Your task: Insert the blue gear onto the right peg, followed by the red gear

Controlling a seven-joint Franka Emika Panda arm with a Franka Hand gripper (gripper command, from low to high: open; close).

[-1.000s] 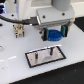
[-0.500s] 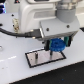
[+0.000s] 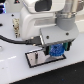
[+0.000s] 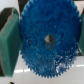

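Holding the blue gear (image 4: 47, 42), the pincer (image 3: 56, 50) hovers above the plate (image 3: 35, 60); slight misalignment could jam hole against peg.

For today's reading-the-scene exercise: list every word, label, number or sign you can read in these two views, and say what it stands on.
None can be read: no legible text shows on the gripper, the blue gear it holds, or the grey plate; the exterior view is blurred.

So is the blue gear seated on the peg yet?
Cannot tell. The claw holds the blue gear over the plate; no peg shows.
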